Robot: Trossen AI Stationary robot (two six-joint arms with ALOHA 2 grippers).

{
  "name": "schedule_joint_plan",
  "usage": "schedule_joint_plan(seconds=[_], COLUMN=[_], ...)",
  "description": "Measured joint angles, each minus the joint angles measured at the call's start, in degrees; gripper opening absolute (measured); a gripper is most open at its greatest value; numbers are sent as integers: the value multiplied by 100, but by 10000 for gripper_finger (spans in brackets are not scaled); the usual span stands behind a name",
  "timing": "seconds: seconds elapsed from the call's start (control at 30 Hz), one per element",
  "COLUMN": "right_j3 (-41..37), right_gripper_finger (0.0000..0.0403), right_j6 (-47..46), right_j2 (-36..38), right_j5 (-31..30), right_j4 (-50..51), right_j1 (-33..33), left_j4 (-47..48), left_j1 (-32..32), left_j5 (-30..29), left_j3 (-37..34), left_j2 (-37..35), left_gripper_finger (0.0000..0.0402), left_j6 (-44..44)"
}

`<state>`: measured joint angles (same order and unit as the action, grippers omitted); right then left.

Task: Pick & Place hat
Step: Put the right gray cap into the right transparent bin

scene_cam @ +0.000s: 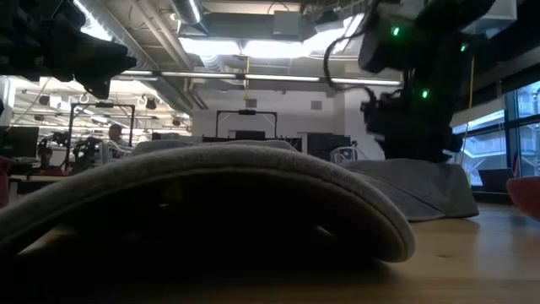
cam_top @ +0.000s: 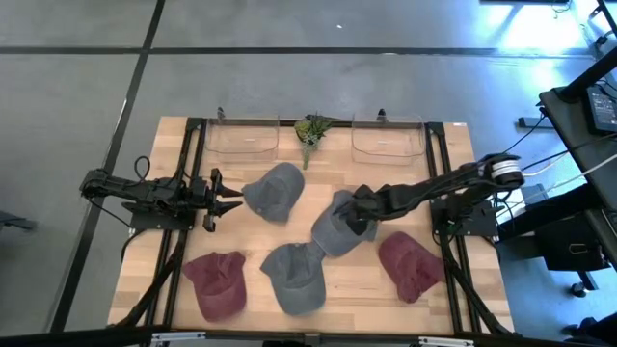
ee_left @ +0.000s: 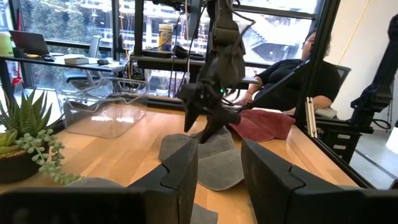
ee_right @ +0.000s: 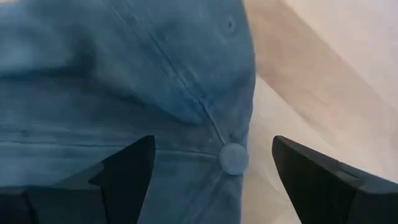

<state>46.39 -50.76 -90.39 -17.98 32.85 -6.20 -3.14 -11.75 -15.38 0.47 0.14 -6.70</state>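
Fingers [ee_right: 124,171] of the right gripper [ee_right: 214,171] are seen spread apart over the grey hat [ee_right: 93,81], its top button between them; only the high view places this hat [cam_top: 337,226] mid-table. Beyond it, the left gripper [cam_top: 228,199] is held open.

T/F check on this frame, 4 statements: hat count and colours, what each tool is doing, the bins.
1. Five hats lie on the table. True: three grey, two red.
2. The right tool is over the middle grey hat, fingers open. True.
3. The left tool grips the grey hat by the plant. False: it sits beside that hat, open, holding nothing.
4. A red hat sits inside a clear bin. False: both bins look empty; the red hats lie on the wood.
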Motion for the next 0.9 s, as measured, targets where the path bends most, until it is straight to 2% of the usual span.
schedule_joint_plan(seconds=[0.1,0.2,0.43,0.67,0.77,0.9], right_j3=[22,51,39,32,47,208], right_gripper_finger=[318,288,166,48,44,44], right_j6=[22,24,214,878,1143,1421], right_j2=[-230,-355,-408,-412,-387,-210], right_j5=[0,-5,23,199,-31,0], right_j4=[7,22,75,94,140,472], right_j1=[91,140,290,433,431,439], left_j4=[0,0,0,1,0,2], left_j1=[0,2,0,1,1,0], left_j5=[2,4,4,4,4,4], left_j3=[0,0,1,0,2,0], left_j2=[0,0,0,0,0,0], left_gripper_finger=[118,118,118,118,118,118], left_j6=[-2,-1,-2,-2,-2,-2])
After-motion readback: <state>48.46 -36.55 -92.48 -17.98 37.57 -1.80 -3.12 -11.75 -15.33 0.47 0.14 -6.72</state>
